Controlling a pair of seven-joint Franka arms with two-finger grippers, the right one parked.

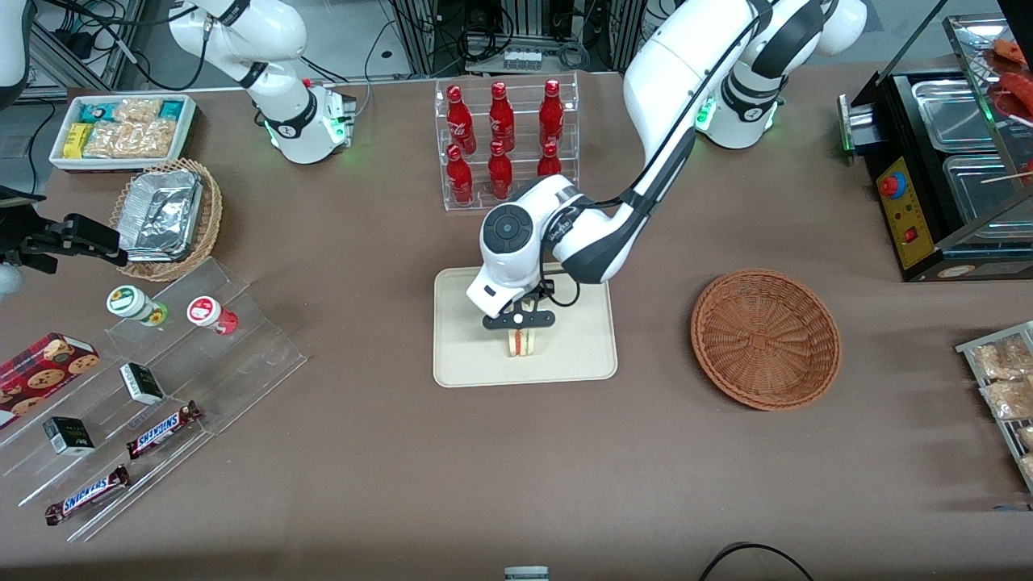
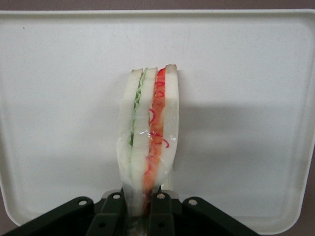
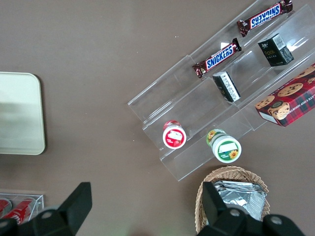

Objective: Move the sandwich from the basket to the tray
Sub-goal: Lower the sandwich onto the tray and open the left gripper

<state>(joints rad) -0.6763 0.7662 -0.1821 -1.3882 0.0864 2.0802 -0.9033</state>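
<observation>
Brown table [image 1: 403, 468], one tray [image 1: 581, 355], one sandwich [image 1: 523, 343], gripper [image 1: 520, 324] clamping

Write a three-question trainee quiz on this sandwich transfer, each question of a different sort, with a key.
1. True or false: the sandwich is in the basket.
2. The gripper is: A) open above the basket, B) shut on the sandwich over the tray, C) parked by the bottles.
3. Fill in: the basket holds ____ items.

Key: 1 false, it stands upright over the tray, clamped between the fingers; whether it touches the tray is unclear. 2 B. 3 no.
</observation>
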